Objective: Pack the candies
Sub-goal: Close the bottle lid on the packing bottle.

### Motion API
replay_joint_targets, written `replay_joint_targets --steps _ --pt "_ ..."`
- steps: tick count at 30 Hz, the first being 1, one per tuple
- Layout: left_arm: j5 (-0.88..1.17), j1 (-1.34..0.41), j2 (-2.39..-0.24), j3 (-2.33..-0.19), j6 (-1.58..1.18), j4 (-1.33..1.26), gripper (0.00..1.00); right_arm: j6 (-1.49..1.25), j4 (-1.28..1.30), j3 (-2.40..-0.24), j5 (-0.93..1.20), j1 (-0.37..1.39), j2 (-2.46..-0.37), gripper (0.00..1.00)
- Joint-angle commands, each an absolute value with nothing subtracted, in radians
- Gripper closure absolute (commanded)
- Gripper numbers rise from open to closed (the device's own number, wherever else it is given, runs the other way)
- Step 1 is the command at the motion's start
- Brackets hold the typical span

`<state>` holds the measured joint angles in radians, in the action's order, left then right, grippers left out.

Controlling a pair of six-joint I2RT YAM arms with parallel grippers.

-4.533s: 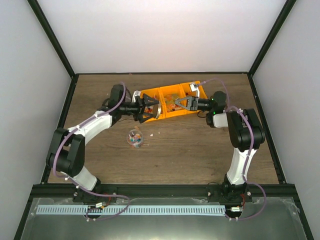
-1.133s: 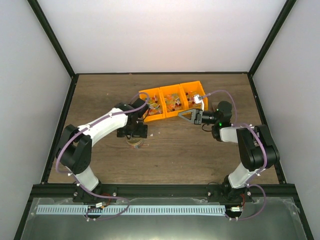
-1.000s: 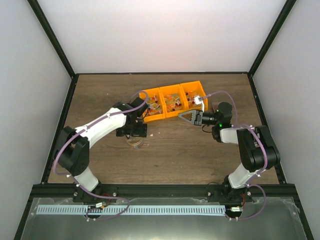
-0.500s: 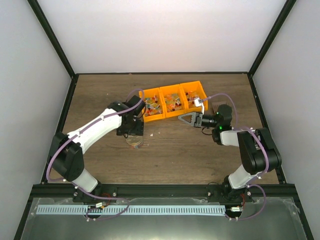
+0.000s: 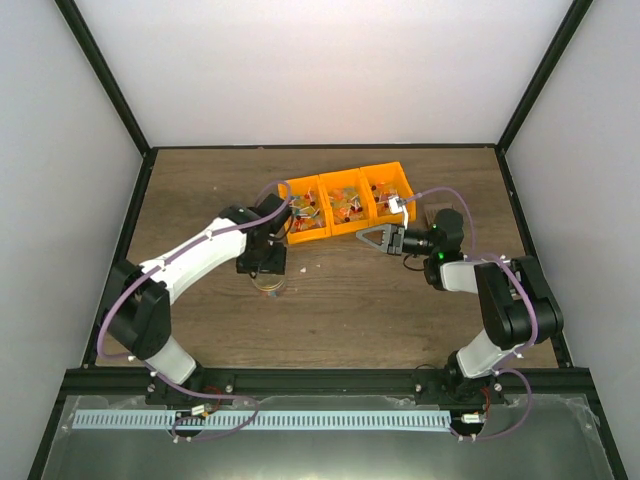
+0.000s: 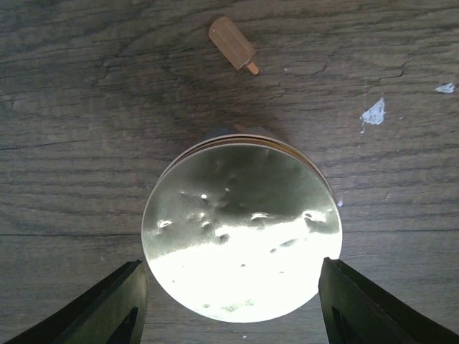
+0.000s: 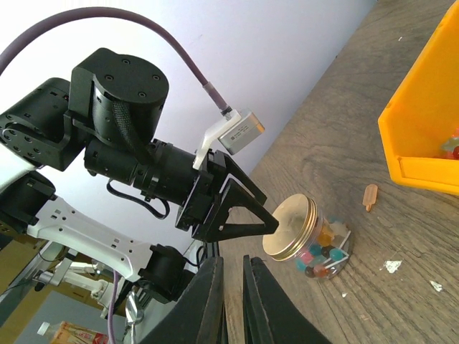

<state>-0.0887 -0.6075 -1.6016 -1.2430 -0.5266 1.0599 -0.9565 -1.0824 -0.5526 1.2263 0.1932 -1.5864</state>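
Left gripper (image 6: 231, 264): it hung straight over the jar, jaws parted. One of the fingers (image 6: 115, 304) showed in each lower corner of my wrist view, flanking the lid (image 6: 240, 229). I saw no clamp on it.
Right gripper (image 7: 232, 269): it was clenched almost shut on nothing, well above the table (image 5: 400, 310), centre right of the top view, pointing at the jar.
Candies (image 7: 320, 252): some lay in the clear jar (image 7: 337, 240) under the gold-toned lid, red, blue and orange among them. More filled all three compartments of the orange bin row (image 5: 345, 231), upper centre of the top view.
In the way: the lid filled the middle of my left wrist view and hid the jar's contents there. In the top view my left gripper covered most of the jar.
Around: a pale stick-shaped piece (image 6: 233, 51) lay on the wood near the top of the left wrist view, apart from the lid. White scraps (image 6: 374, 112) sat at the upper right.
Beside my right arm: a brown object (image 5: 443, 214) lay just right of the bins, partly hidden.
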Motion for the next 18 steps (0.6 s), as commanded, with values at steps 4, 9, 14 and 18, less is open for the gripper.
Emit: replay_joint_targets --steps 4,9,14,18 --pt "-0.081 -0.611 -1.619 -1.196 -0.518 1.022 0.33 -0.934 -1.08 -0.572 1.221 0.199 -1.575 0.89" --pt "-0.08 -0.61 -1.633 -1.176 -0.517 1.003 0.33 -0.934 -1.081 -0.568 1.222 0.199 -1.579 0.89" --pt "-0.082 -0.612 -1.649 -1.168 -0.514 0.996 0.33 -0.932 -1.08 -0.566 1.222 0.199 -1.58 0.89" --pt "-0.086 -0.612 -1.654 -1.167 -0.511 0.995 0.33 -0.932 -1.079 -0.567 1.222 0.199 -1.583 0.89"
